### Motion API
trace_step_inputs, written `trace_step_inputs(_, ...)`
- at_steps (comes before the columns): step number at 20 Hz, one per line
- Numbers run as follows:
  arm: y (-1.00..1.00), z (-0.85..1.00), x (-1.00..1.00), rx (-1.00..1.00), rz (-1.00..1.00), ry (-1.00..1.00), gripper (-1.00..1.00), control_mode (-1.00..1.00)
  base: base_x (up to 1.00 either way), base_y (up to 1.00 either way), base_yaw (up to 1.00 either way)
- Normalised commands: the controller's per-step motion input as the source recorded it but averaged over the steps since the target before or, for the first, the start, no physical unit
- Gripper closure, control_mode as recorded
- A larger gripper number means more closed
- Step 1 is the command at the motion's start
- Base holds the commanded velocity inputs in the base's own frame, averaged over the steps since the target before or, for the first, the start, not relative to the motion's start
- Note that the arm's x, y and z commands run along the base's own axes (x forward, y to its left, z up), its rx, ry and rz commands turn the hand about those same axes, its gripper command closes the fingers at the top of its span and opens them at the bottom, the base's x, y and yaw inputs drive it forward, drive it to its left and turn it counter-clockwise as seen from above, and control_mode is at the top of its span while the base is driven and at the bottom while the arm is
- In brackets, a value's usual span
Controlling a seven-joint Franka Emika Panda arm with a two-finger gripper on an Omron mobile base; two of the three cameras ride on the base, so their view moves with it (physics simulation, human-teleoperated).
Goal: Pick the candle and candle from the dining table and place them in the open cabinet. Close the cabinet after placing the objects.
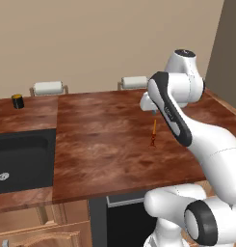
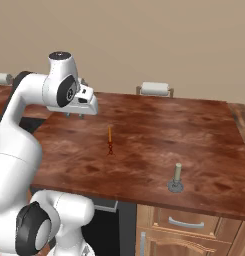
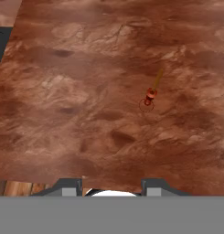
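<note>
Claw (image 2: 75, 115) hangs over the dining table (image 2: 204, 125), jaws apart-ish, gripping nothing. Orange candle (image 2: 110, 140) stands upright nearby; beige candle (image 2: 176, 178) sits near the front-right edge, 2 total.

Orange taper candle (image 1: 154, 133) upright on dining table (image 1: 110, 144), beyond and right of the gripper (image 1: 153, 111); jaw state unclear. Black jar (image 1: 17, 101) far left. Dark sink (image 1: 20, 161) left.
</note>
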Motion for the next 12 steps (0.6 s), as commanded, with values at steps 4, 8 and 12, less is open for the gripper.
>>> trace_step_inputs(4,-0.08,-0.09,-0.16,0.0,0.0,-0.01,-1.0,-1.0,0.0,0.0,0.0)
trace_step_inputs(8,-0.14,-0.37,-0.27,-0.03,0.0,-0.02,-1.0,-1.0,0.0,0.0,0.0)
trace_step_inputs(12,-0.07,-0.44,-0.16,-0.03,0.0,0.03,-1.0,-1.0,0.0,0.0,0.0)
